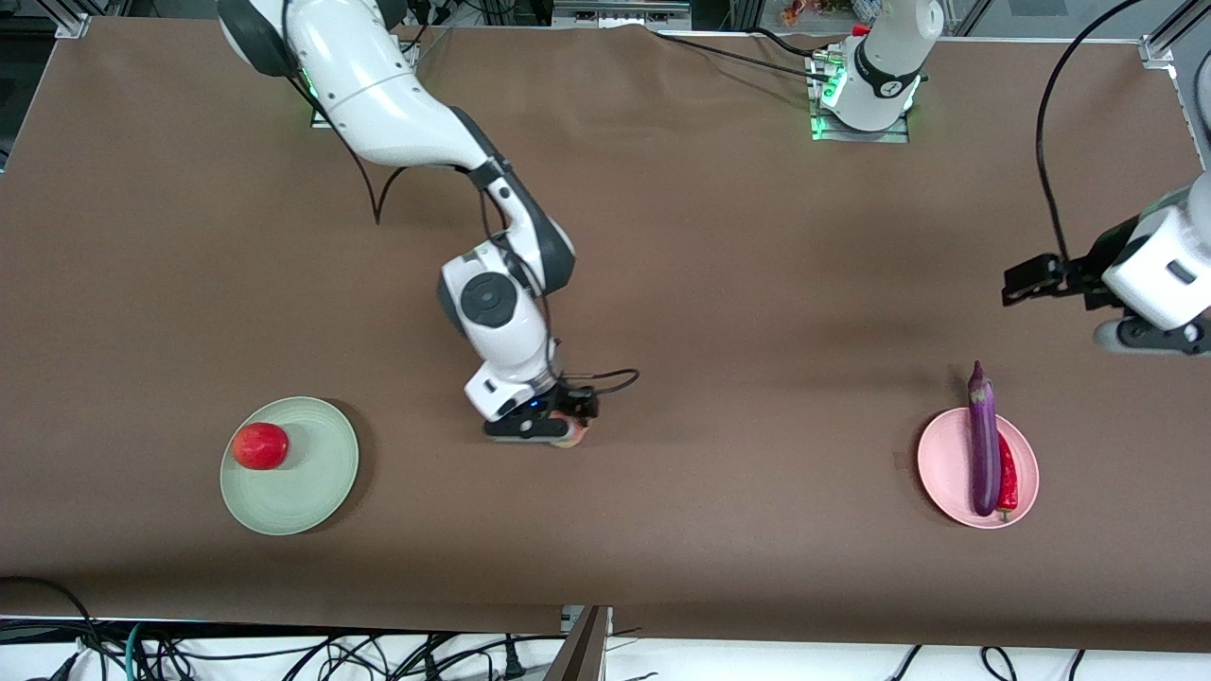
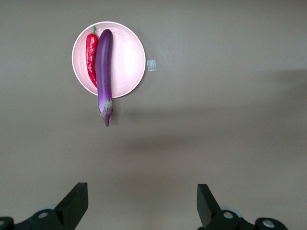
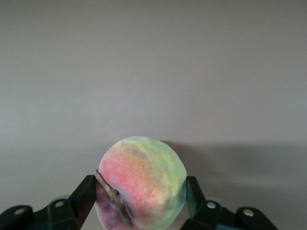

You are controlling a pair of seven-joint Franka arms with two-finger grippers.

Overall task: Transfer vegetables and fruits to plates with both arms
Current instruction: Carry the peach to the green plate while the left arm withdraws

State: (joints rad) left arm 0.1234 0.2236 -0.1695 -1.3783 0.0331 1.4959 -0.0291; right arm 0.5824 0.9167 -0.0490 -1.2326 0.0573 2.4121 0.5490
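My right gripper (image 1: 558, 432) is low at the middle of the table, shut on the orange-pink peach (image 1: 571, 436). In the right wrist view the peach (image 3: 141, 184) fills the gap between the fingers (image 3: 84, 194). The red apple (image 1: 260, 445) lies on the green plate (image 1: 317, 478) toward the right arm's end. The purple eggplant (image 1: 984, 445) and red chili (image 1: 1008, 484) lie side by side on the pink plate (image 1: 946, 463). My left gripper (image 1: 1152, 339) waits open and empty in the air by the table's end. Its view shows the plate (image 2: 127, 62), eggplant (image 2: 103, 67) and chili (image 2: 91, 52).
The eggplant's stem end overhangs the pink plate's rim on the side toward the robots. A small pale scrap (image 1: 899, 461) lies on the brown cloth beside the pink plate. Cables hang along the table's front edge.
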